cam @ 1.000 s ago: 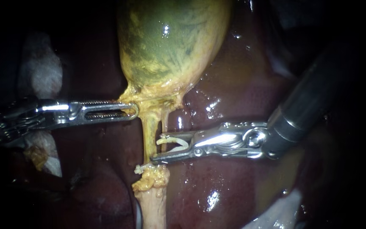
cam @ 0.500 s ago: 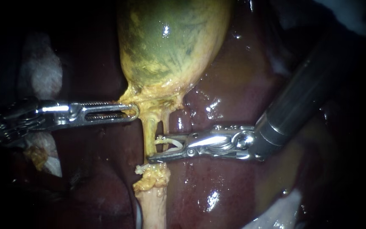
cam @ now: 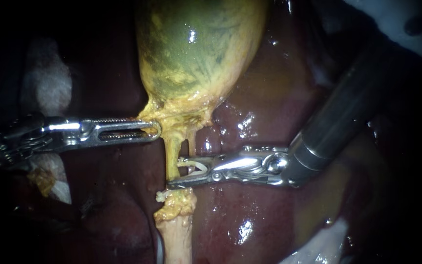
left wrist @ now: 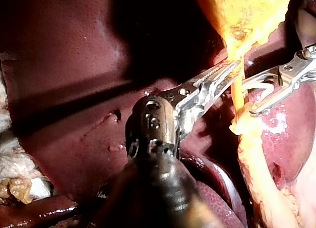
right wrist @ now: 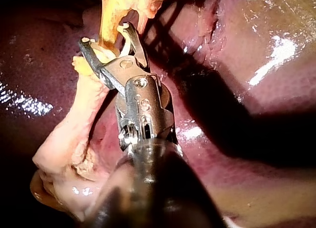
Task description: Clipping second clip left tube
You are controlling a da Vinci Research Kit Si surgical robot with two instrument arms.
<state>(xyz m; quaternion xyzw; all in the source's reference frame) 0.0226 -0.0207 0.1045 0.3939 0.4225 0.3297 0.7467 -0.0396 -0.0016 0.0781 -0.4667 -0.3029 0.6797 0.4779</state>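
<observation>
At the near edge of the scene, a pale stalk of tissue (cam: 176,239) is seen, and a piece of white gauze (cam: 318,247) is lying in the near right corner. Just beyond the stalk, a lump of yellow fat (cam: 176,205) is attached to it, with a small white piece (cam: 160,195) at its left side; whether this is a clip cannot be told.

Out of the lump, two tubes are led toward the gallbladder (cam: 196,49): the thicker left tube (cam: 173,151) and, just to its right, the thin right tube (cam: 191,142).

The right instrument (cam: 175,172) is brought in from the right, across the liver (cam: 269,112), and its jaws are spread apart. A white clip (cam: 199,167), itself open, is carried between them and is touched by both jaws. The left tube is placed in the gap of the jaws, a little beyond the yellow lump, and its left edge is reached by the tip of the near jaw. Whether the thin right tube is also enclosed cannot be told.

Farther on, the left instrument (cam: 155,130) is held in from the left. Its slotted jaws are pressed together on the yellow tissue at the neck of the gallbladder. The green-yellow body of the gallbladder is seen at the far side, lying on the dark red liver.
</observation>
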